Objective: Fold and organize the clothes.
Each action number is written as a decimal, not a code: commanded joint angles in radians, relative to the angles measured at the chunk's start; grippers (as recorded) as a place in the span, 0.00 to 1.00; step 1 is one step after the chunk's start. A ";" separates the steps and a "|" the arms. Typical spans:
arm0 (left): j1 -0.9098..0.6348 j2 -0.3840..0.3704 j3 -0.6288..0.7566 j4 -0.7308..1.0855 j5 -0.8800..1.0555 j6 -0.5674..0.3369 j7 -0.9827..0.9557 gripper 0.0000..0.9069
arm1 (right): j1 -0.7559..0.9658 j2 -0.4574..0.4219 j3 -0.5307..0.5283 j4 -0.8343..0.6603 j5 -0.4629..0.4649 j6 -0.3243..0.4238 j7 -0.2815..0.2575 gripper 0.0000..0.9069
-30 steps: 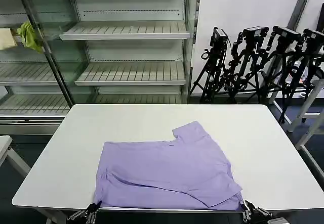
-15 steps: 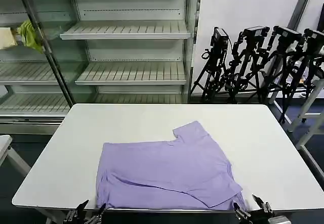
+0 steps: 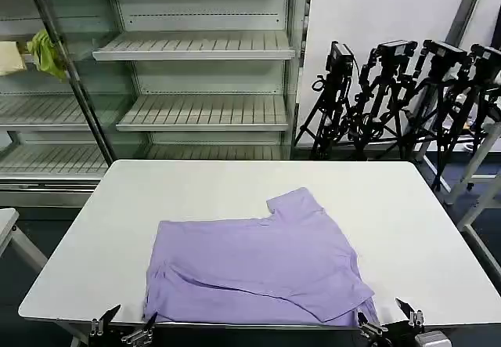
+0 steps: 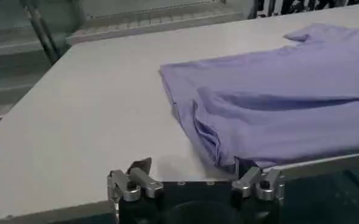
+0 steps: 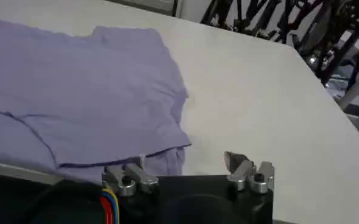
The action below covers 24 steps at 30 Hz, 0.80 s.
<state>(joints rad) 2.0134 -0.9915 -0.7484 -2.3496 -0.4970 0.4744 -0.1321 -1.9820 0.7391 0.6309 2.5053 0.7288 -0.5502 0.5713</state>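
White worktop [image 3: 391,222], rectangular, set before grey slatted shelving [image 3: 196,49], with black camera tripods [image 3: 399,96] grouped behind its far right corner. Lavender T-shirt [image 3: 258,265], partly folded, is laid flat against the near edge, one sleeve turned toward the far edge. Left gripper [image 3: 124,325] is held at the near edge by the shirt's left corner, fingers spread wide, nothing grasped. Right gripper [image 3: 387,319] is placed likewise at the right corner. Yellow-green cloth [image 3: 47,53] is hung on the shelving's left side.
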 commanded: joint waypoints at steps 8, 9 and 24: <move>0.006 0.006 -0.040 -0.060 -0.071 0.018 -0.008 1.00 | 0.011 -0.002 -0.002 -0.004 0.002 0.001 -0.002 1.00; 0.001 0.004 -0.039 -0.061 -0.081 0.019 -0.009 1.00 | 0.011 -0.001 -0.003 -0.006 0.003 0.001 -0.003 1.00; -0.137 -0.003 -0.082 -0.064 -0.240 0.053 -0.006 1.00 | 0.186 0.011 -0.002 -0.053 0.082 -0.010 -0.030 1.00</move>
<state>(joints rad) 1.9832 -0.9938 -0.8068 -2.4129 -0.6329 0.5108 -0.1389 -1.9195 0.7471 0.6238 2.4632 0.7619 -0.5498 0.5509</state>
